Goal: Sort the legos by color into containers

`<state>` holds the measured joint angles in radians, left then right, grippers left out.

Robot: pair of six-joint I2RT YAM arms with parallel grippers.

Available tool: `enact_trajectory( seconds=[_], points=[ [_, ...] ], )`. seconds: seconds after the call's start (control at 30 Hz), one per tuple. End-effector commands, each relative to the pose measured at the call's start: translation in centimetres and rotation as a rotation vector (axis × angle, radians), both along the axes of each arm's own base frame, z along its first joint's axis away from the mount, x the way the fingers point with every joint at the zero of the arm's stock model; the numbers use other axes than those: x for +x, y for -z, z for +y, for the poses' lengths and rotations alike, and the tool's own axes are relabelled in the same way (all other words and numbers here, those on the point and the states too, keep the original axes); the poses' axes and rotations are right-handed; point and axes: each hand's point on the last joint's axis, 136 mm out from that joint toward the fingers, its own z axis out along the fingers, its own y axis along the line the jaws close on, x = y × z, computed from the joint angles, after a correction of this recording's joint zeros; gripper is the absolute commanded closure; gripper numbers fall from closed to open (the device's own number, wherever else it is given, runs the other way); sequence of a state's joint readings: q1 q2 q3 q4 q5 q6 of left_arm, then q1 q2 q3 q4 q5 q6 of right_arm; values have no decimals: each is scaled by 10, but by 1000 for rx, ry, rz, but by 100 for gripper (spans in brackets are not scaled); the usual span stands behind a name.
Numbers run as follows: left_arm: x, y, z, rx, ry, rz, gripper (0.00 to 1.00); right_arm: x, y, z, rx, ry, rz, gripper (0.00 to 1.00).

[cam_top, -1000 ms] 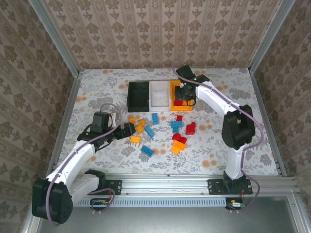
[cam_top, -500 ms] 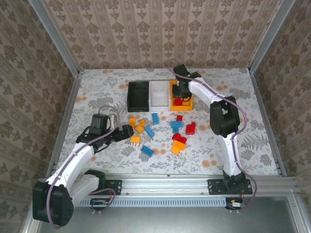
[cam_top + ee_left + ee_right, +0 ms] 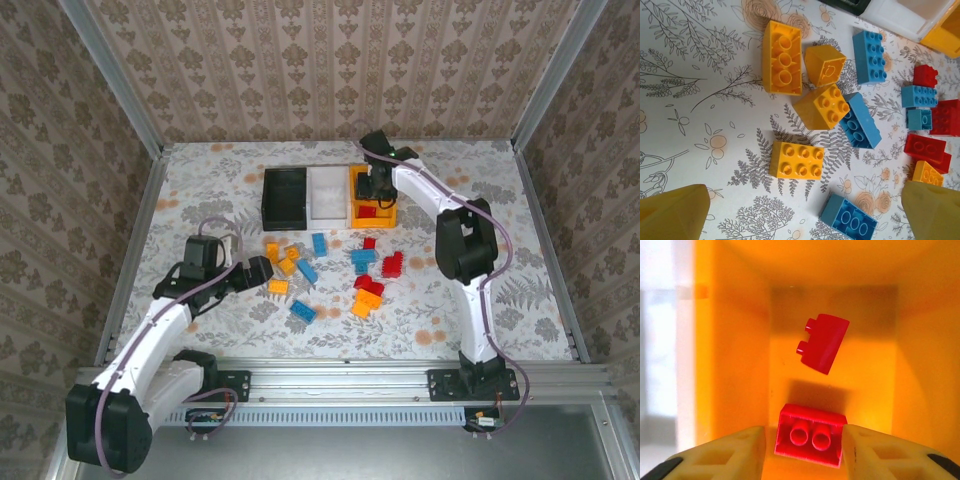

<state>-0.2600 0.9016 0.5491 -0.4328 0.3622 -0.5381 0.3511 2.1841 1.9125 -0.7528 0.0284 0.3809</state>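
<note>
Right gripper, jaws part open above the red legos in the orange bin; left gripper, jaws spread, above loose legos.

containers behind scattered legos, two inside rightmost container

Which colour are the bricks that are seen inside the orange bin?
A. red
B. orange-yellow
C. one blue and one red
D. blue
A: in the right wrist view, an upper red brick and a lower red brick are seen within the orange bin, and no brick of another colour is seen in it.
</note>
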Motion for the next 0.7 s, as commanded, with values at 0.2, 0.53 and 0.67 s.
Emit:
enact_trajectory(
  seconds=[0.2, 0.53, 0.67],
  points=[
    [2, -23, -5, -48, 21, -65, 0, -98, -88, -42, 10, 0, -76, 41],
    [18, -18, -28, -120, 59, -60, 0, -213, -21, -65, 64, 58, 101, 41],
    [25, -14, -43, -121, 86, -36, 0, -222, 11, -67, 46, 63, 170, 46]
  ],
)
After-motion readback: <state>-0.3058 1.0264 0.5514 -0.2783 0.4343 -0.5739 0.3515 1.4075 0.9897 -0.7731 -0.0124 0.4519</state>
